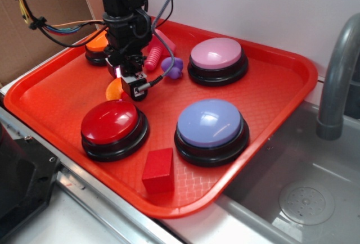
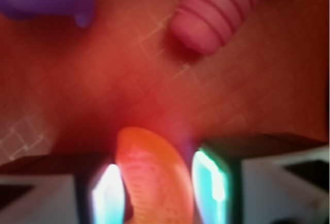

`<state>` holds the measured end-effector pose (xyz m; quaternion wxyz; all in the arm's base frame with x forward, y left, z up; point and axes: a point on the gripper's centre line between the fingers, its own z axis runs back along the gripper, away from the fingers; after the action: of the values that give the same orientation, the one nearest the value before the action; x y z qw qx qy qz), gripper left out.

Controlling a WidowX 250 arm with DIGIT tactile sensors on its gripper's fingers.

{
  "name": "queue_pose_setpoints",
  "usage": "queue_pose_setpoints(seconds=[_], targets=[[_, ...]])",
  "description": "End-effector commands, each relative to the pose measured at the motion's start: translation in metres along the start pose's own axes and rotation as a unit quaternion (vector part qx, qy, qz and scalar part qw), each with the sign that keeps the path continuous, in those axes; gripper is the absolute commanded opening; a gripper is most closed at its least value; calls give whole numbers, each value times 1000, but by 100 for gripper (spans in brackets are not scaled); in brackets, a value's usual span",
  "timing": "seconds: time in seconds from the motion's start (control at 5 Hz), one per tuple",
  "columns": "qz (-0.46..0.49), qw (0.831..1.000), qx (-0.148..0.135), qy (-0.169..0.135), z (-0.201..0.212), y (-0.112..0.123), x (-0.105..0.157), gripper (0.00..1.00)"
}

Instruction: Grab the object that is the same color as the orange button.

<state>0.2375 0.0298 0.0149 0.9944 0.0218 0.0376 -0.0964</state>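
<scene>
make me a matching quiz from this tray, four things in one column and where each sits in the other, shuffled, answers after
Things
1. orange segment
2. orange button
3. red cube
4. pink bolt

Places
A. at the tray's near edge, between the red button and the lavender button
B. between the fingers of the gripper
C. far left corner, partly hidden behind the arm
D. beside the purple toy, left of the pink button

Pairs: 1-B, 2-C, 3-A, 4-D
</scene>
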Motion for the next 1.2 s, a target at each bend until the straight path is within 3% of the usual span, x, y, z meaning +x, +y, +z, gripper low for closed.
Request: queue_pose_setpoints(seconds=[0.0, 0.6, 1.0], targets=[[8, 1000, 5, -8, 5, -1, 2, 0], [129, 991, 10, -22, 93, 4, 16, 0], [137, 990, 23, -33, 156, -10, 28, 0]])
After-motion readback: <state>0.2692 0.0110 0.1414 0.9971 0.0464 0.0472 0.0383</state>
